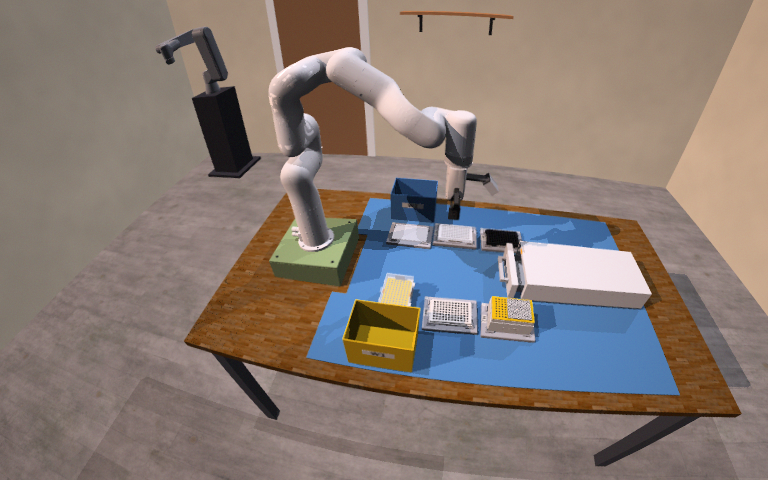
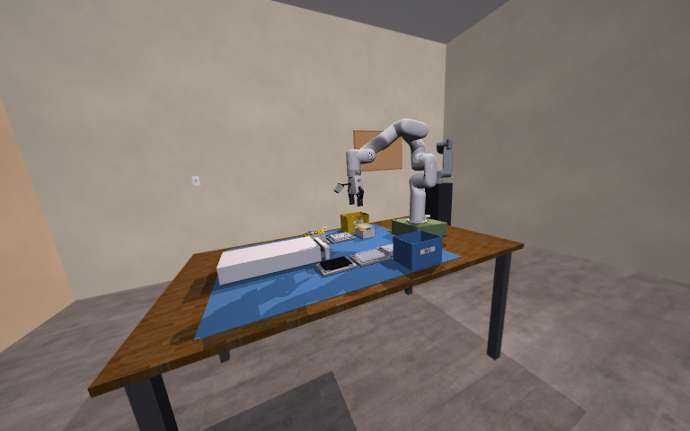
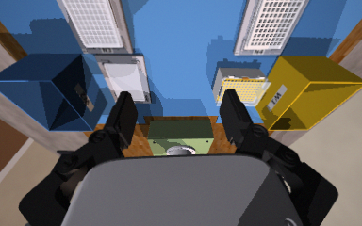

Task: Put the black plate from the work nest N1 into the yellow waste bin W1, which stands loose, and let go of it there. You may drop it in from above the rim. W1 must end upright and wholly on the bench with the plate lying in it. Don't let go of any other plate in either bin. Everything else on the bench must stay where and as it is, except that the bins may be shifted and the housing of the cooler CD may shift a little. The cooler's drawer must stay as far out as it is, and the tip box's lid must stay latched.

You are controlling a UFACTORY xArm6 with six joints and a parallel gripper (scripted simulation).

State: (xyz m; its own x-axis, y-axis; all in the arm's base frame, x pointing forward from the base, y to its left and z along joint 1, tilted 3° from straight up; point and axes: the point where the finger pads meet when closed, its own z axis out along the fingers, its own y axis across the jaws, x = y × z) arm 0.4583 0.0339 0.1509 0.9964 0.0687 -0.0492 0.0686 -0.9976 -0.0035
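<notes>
The gripper (image 1: 453, 212) hangs in the air above the middle of the blue mat (image 1: 566, 350), its fingers spread as wide as they go, nothing between them. It sits up over the gap between the back and front rows of nests, well clear of the bench (image 1: 249, 316).

And there's the black plate (image 1: 500, 237), lying flat in its pale grey nest frame at the right end of that back row, just beside the near end of the long white cooler (image 1: 583, 274). It's a dark, low rectangle, and from the top view the surface looks faintly gridded with wells; from the exterior view it reads as a glossy black slab (image 2: 336, 263) with a light rim of nest around it. Untouched, sitting square in its frame.

Next to it in the row, a white gridded plate (image 1: 455, 233), then a clear-looking one (image 1: 408, 233). Across the mat at the front edge stands the yellow waste bin (image 1: 381, 335), upright, open top, a small label on its front wall. The wrist view catches that bin (image 3: 302, 94) on its right and the blue bin (image 3: 42, 89) on its left, with the arm's green base block (image 3: 179, 134) between the fingers' line of sight.
</notes>
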